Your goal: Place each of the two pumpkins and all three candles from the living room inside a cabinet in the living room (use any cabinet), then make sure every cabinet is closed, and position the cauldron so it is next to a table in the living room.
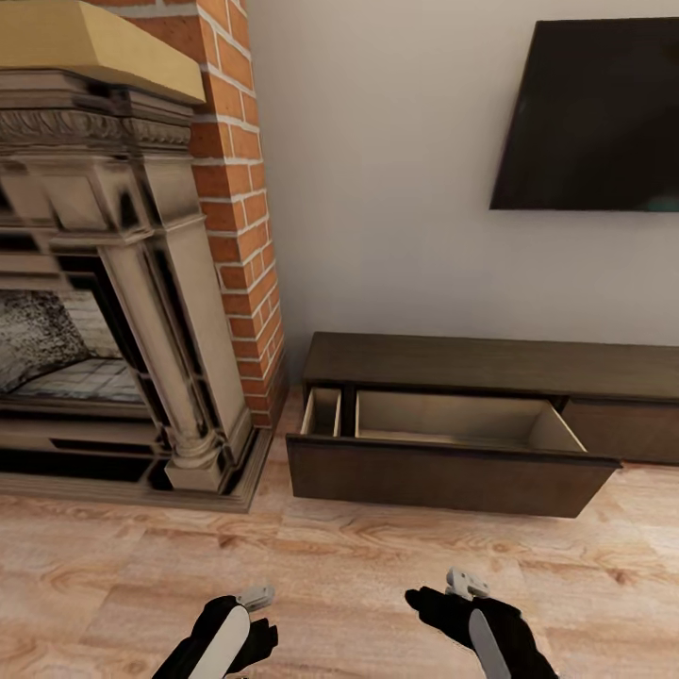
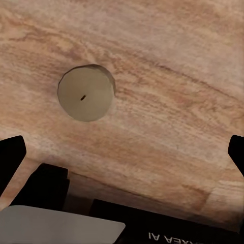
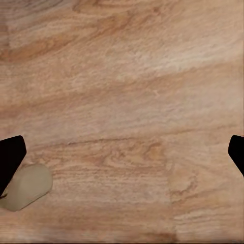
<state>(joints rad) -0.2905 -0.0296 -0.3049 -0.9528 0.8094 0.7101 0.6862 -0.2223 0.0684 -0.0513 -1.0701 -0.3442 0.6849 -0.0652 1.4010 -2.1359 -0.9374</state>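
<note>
candle (image 2: 85,94) stood on floor (image 2: 168,76) below left gripper (image 2: 122,152) | jaws spread wide, empty | right gripper (image 3: 122,152) likewise wide, holding nothing

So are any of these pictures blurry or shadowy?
Head view: the fireplace looks smeared and stretched, while the cabinet is crisp, its open drawer evenly lit. Left wrist view: the candle is fairly sharp, with little shadow. Right wrist view: the floor grain looks soft.
</note>
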